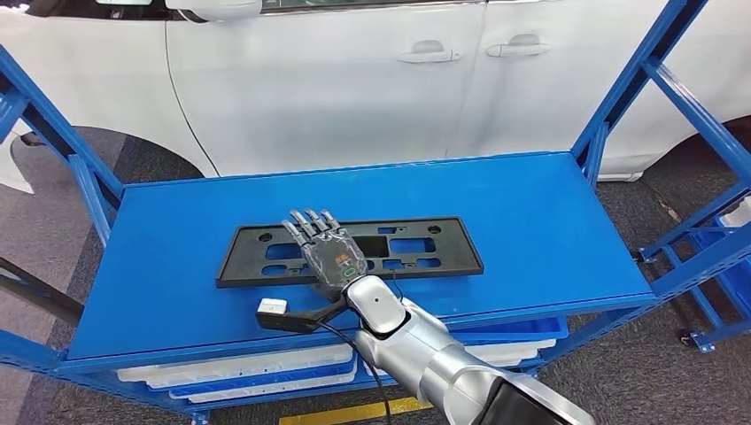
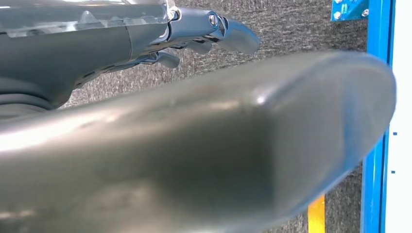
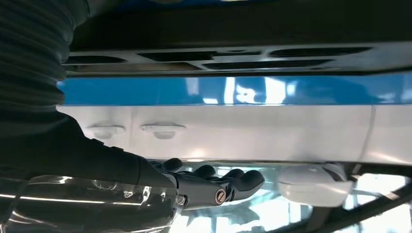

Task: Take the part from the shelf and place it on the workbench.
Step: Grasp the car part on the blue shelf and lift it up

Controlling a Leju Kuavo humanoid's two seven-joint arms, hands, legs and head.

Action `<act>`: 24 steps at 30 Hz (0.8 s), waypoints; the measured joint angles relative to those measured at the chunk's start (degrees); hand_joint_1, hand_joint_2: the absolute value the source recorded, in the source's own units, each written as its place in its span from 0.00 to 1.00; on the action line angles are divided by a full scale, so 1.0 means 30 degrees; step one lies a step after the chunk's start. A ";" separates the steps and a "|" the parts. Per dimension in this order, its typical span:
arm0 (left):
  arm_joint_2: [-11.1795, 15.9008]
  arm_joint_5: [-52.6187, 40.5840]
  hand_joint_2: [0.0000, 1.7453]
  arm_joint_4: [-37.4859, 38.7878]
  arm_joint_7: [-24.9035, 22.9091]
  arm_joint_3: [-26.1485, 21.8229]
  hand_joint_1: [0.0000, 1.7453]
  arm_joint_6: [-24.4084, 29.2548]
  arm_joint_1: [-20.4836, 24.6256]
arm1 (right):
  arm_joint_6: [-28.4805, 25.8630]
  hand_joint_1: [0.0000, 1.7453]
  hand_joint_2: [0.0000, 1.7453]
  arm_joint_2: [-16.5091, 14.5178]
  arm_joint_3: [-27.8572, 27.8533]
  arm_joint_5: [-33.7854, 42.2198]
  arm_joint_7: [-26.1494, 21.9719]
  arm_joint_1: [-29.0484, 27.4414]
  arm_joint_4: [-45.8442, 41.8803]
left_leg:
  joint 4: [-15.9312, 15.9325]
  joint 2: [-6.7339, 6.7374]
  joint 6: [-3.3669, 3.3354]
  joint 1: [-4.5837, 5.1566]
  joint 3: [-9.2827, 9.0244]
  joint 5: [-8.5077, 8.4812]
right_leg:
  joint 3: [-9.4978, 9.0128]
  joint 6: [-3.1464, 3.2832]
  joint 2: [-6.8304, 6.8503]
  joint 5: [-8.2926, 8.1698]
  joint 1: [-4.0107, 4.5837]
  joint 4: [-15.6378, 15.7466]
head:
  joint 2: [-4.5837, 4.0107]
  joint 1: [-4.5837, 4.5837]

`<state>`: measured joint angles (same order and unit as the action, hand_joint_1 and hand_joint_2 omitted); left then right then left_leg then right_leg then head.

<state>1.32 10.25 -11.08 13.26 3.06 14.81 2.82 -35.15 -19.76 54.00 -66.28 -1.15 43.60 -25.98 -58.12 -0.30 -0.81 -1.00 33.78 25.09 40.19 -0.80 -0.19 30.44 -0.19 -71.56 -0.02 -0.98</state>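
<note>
One black plate point(image 1: 350, 251) flat on blue shelf point(image 1: 531, 221) | right hand point(image 1: 326, 252) above its middle, fingers point(image 1: 310, 226) straight, slightly apart, empty | left hand point(image 2: 209, 29) open, empty

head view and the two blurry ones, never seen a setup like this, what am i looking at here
This is a humanoid robot with silver arms and fingered hands. The wide picture comes from a camera high on its body, looking down at a blue shelf parked beside a white car. A flat black plastic part with cut-out holes lies on the shelf. The right hand stretches out over the part, fingers straight and slightly apart; whether it touches the part is hard to tell, and it grips nothing. The other two pictures come from cameras at the wrists and are turned. The left hand hangs above grey floor, holding nothing.
</note>
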 joint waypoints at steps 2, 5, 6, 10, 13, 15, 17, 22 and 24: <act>-0.0015 -0.0036 0.00 0.0000 -0.0024 0.0000 0.00 -0.0051 0.0084 | 0.0359 0.72 1.00 0.0022 -0.0104 -0.0552 0.0247 0.0163 0.0155 | -0.0032 -0.0010 0.0037 0.0094 0.0005 0.0011 | -0.1318 0.0307 0.0014 -0.1214 0.0108 0.2764 | -0.0002 -0.0007; -0.0029 -0.0044 0.00 0.0000 -0.0059 0.0000 0.00 -0.0116 0.0197 | 0.0746 0.98 1.00 0.0025 -0.0129 -0.1558 0.0773 0.0343 0.0309 | -0.0005 0.0007 0.0281 0.0148 0.0057 -0.0010 | -0.2018 0.0482 0.0067 -0.1642 0.0251 0.4424 | 0.0002 0.0011; -0.0020 -0.0042 0.00 0.0000 -0.0048 0.0000 0.00 -0.0122 0.0212 | 0.0863 0.99 1.00 0.0025 -0.0129 -0.1913 0.1018 0.0361 0.0360 | 0.0064 0.0014 0.0364 0.0136 0.0028 -0.0034 | -0.2031 0.0474 0.0067 -0.1701 0.0239 0.4504 | 0.0004 0.0022; 0.0000 -0.0031 0.00 0.0000 0.0140 0.0000 0.00 -0.0073 0.0262 | 0.1195 1.00 1.00 0.0036 -0.0122 -0.3320 0.1928 0.0445 0.0579 | 0.0363 0.0051 0.0154 0.0176 -0.0101 -0.0182 | -0.2104 0.0381 0.0029 -0.1895 0.0184 0.4813 | 0.0002 -0.0007; 0.0033 -0.0038 0.00 0.0000 0.0247 -0.0004 0.00 -0.0013 0.0260 | 0.1391 1.00 1.00 0.0071 -0.0125 -0.4186 0.2464 0.0471 0.0756 | 0.0416 0.0053 0.0321 0.0133 -0.0133 -0.0216 | -0.2087 0.0511 0.0030 -0.1870 0.0236 0.4773 | 0.0000 -0.0009; 0.0058 -0.0044 0.00 0.0000 0.0273 -0.0007 0.00 0.0011 0.0256 | 0.1535 1.00 1.00 0.0098 -0.0149 -0.4504 0.2699 0.0510 0.0852 | 0.0453 0.0053 0.0391 0.0115 -0.0152 -0.0237 | -0.2083 0.0564 0.0029 -0.1863 0.0258 0.4752 | 0.0000 -0.0007; 0.0069 -0.0069 0.00 0.0000 0.0290 -0.0007 0.00 0.0015 0.0258 | 0.1681 1.00 1.00 0.0120 -0.0217 -0.4637 0.2794 0.0542 0.0941 | 0.0480 0.0053 0.0460 0.0108 -0.0165 -0.0251 | -0.2081 0.0583 0.0029 -0.1859 0.0266 0.4740 | 0.0000 -0.0007; 0.0098 -0.0171 0.00 0.0000 0.0448 -0.0007 0.00 0.0000 0.0283 | 0.1790 1.00 1.00 0.0126 -0.0579 -0.4881 0.2663 0.0637 0.1060 | 0.0489 0.0050 0.0510 0.0108 -0.0159 -0.0268 | -0.2082 0.0585 0.0035 -0.1859 0.0264 0.4737 | 0.0002 -0.0004; 0.0111 -0.0195 0.00 0.0000 0.0596 -0.0011 0.00 -0.0057 0.0293 | 0.1730 1.00 1.00 0.0126 -0.0785 -0.5036 0.2597 0.0640 0.1067 | 0.0484 0.0050 0.0511 0.0112 -0.0153 -0.0268 | -0.2084 0.0581 0.0035 -0.1862 0.0258 0.4737 | 0.0000 0.0000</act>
<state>1.65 9.67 -11.08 15.04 3.03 14.64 3.70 -29.96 -19.39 51.65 -81.39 6.64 45.52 -22.77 -56.67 -0.15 0.72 -0.66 33.32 24.28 33.94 0.95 -0.08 24.85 0.58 -57.35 -0.02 -0.98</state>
